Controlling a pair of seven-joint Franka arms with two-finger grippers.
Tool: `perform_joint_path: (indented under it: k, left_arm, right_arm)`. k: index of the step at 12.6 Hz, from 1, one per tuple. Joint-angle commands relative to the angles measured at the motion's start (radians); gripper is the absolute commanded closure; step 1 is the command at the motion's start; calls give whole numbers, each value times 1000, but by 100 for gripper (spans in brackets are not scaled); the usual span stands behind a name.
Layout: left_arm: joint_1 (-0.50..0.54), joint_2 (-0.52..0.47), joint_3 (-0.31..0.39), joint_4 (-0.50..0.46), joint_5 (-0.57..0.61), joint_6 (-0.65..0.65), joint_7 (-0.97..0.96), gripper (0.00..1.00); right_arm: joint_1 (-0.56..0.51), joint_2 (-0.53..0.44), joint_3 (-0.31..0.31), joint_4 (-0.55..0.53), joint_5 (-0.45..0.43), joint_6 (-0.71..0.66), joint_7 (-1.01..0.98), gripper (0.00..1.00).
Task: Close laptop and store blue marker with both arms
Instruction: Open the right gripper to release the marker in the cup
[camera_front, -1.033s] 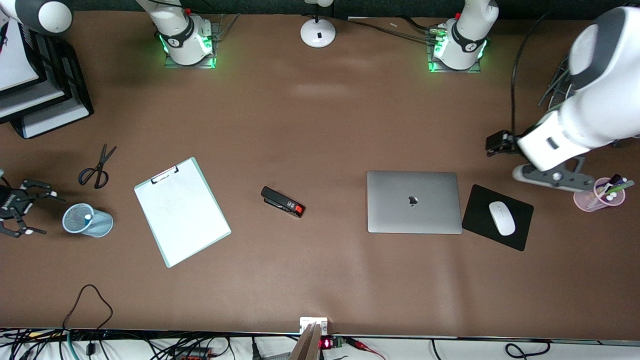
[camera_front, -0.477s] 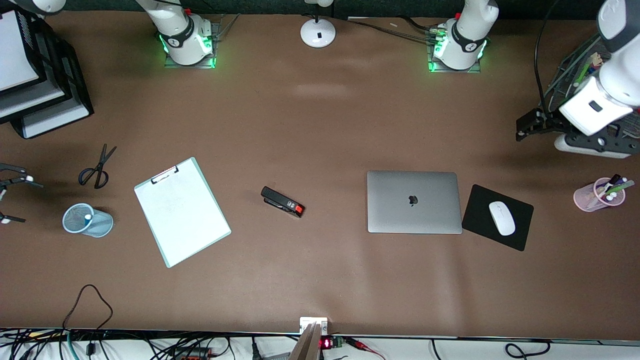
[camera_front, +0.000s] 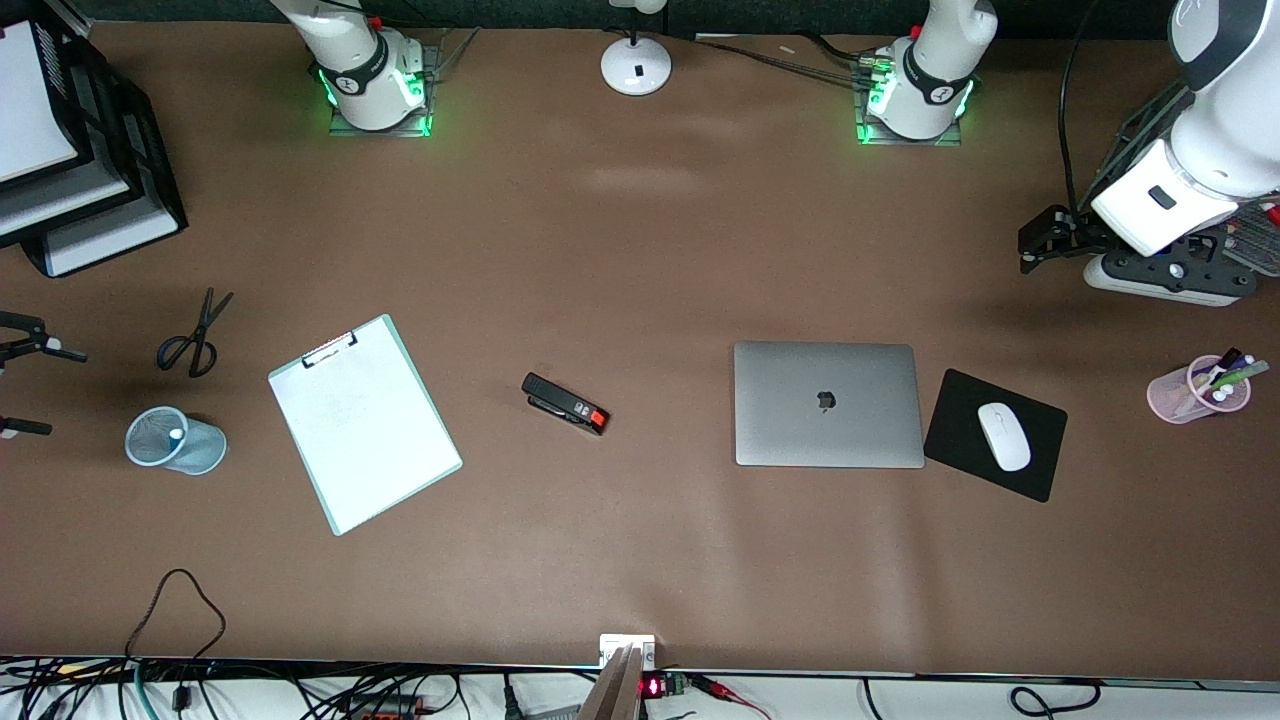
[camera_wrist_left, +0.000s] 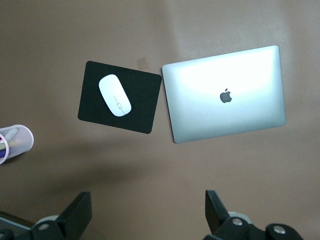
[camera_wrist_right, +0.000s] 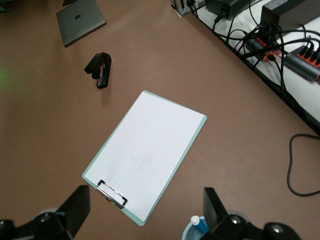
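Note:
The silver-grey laptop (camera_front: 828, 404) lies flat with its lid down, toward the left arm's end of the table, and also shows as the laptop (camera_wrist_left: 225, 95) in the left wrist view. The blue marker (camera_wrist_right: 199, 224) stands, white cap up, in a light-blue mesh cup (camera_front: 175, 441) toward the right arm's end. My right gripper (camera_front: 64, 392) hangs open beside that cup, at the table's end; its fingers (camera_wrist_right: 80, 206) hold nothing. My left gripper (camera_front: 1028, 254) is open and empty, over bare table by the wire rack. It is farther from the front camera than the laptop.
A clipboard (camera_front: 364, 423) and a black stapler (camera_front: 566, 403) lie between cup and laptop, scissors behind the cup. A black mouse pad (camera_front: 1040, 460) with a white mouse (camera_front: 1003, 436) adjoins the laptop. A pink pen cup (camera_front: 1197, 390), a wire rack (camera_front: 1130, 140) and stacked trays (camera_front: 80, 190) stand at the ends.
The left arm has moved away from over the pink cup toward the wire rack. The right gripper has drawn back from beside the blue cup toward the table's end. Both stayed open.

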Motion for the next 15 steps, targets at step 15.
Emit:
perform_joint_path:
  k: [15]
  left_arm:
    - [-4, 10, 1, 18, 19, -6, 12, 0]
  right_arm:
    - [406, -115, 5, 44, -453, -15, 982, 0]
